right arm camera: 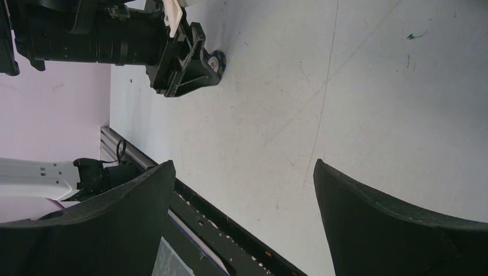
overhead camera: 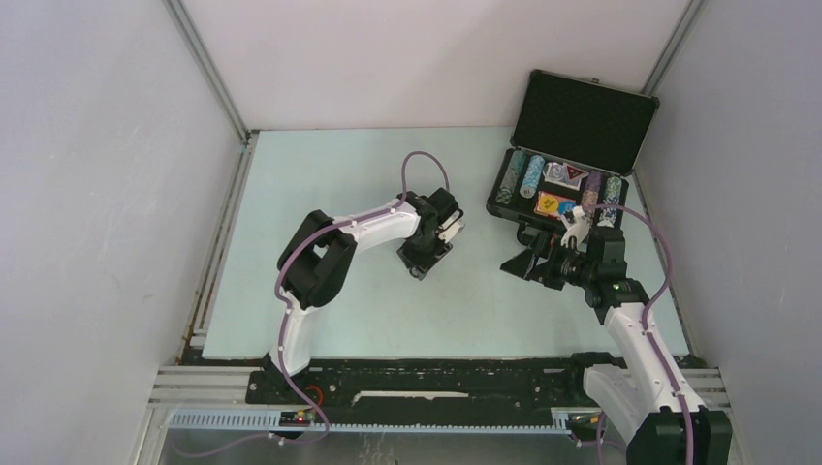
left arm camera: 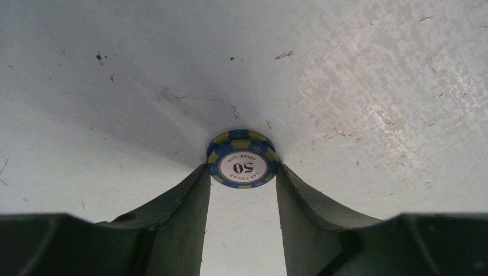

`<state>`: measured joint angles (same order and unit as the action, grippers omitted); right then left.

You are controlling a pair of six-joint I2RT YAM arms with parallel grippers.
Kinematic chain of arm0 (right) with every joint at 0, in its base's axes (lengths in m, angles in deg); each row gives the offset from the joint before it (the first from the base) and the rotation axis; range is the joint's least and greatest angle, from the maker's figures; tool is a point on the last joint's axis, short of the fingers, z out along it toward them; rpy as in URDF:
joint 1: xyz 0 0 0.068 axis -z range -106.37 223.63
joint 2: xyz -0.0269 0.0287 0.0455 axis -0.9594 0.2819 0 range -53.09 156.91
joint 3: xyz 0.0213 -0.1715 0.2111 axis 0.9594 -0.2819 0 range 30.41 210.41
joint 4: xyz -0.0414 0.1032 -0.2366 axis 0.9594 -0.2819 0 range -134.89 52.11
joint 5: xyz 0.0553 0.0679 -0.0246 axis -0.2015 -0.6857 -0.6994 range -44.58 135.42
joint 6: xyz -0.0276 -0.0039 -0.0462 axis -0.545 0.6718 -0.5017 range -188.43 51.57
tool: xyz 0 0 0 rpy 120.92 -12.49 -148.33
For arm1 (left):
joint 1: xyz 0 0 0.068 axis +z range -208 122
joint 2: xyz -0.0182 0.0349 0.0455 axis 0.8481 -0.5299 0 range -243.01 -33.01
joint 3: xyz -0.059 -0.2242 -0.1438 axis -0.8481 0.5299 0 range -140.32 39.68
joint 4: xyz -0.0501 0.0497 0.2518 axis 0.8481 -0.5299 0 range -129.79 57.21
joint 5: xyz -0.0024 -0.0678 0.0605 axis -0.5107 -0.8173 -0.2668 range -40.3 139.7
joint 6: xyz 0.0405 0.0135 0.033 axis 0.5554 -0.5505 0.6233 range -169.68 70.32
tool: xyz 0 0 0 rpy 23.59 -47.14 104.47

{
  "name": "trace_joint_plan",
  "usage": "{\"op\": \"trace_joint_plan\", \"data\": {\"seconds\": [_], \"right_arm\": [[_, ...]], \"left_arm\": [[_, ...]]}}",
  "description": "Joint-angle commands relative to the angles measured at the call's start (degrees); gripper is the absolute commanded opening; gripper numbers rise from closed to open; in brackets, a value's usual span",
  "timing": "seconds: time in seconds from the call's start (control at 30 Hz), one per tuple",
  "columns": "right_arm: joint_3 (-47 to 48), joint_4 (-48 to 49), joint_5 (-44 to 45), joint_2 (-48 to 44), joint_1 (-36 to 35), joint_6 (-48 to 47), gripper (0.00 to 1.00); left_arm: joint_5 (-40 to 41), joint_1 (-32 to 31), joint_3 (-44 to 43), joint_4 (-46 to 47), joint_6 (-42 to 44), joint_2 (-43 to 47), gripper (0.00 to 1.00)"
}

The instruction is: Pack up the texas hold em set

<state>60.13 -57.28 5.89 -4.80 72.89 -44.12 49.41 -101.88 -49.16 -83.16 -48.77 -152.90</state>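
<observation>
A blue and yellow poker chip [left arm camera: 242, 159] marked 50 lies flat on the pale table. My left gripper [left arm camera: 241, 168] points down over it at mid-table [overhead camera: 426, 260], and both fingertips touch the chip's opposite edges. The chip [right arm camera: 218, 60] also peeks out beside the left gripper in the right wrist view. The black silver-trimmed briefcase [overhead camera: 584, 108] stands open at the back right, holding rows of chips [overhead camera: 523, 176], cards and small discs. My right gripper [overhead camera: 519, 263] hovers just in front of the case, wide open with nothing between its fingers [right arm camera: 241, 164].
Grey walls enclose the table on the left, back and right. A black rail [overhead camera: 436, 373] with the arm bases runs along the near edge. The left arm's cable [overhead camera: 426, 160] loops above its wrist.
</observation>
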Motion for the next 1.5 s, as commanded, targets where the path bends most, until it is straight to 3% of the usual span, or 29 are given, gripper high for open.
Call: {"op": "trace_joint_plan", "data": {"seconds": [0.0, 0.27, 0.57, 0.73, 1.07, 1.2, 1.47], "right_arm": [[0.0, 2.0, -0.4, 0.1, 0.3, -0.9, 1.0], [0.0, 1.9, -0.5, 0.3, 0.2, -0.9, 1.0], [0.0, 2.1, -0.3, 0.6, 0.0, -0.9, 1.0], [0.0, 2.1, -0.3, 0.7, -0.1, -1.0, 1.0], [0.0, 2.1, -0.4, 0.7, -0.1, -1.0, 1.0], [0.0, 2.1, -0.4, 0.8, -0.2, -1.0, 1.0], [0.0, 2.9, 0.1, 2.9, -0.9, 0.3, 1.0]], "left_arm": [[-0.3, -0.3, 0.1, 1.3, -0.5, -0.5, 0.48], [0.0, -0.4, 1.8, 4.8, -2.5, 1.4, 0.37], [0.0, -0.5, 2.0, 4.9, -2.5, 1.6, 0.67], [-0.2, -0.5, 1.1, 4.4, -2.2, 0.8, 0.7], [-0.1, -0.4, 0.7, 4.3, -2.3, 0.0, 0.54], [0.1, -0.4, 0.8, 4.5, -2.1, 0.1, 0.4], [2.0, -0.6, 4.2, 8.3, -2.6, 5.5, 0.27]]}}
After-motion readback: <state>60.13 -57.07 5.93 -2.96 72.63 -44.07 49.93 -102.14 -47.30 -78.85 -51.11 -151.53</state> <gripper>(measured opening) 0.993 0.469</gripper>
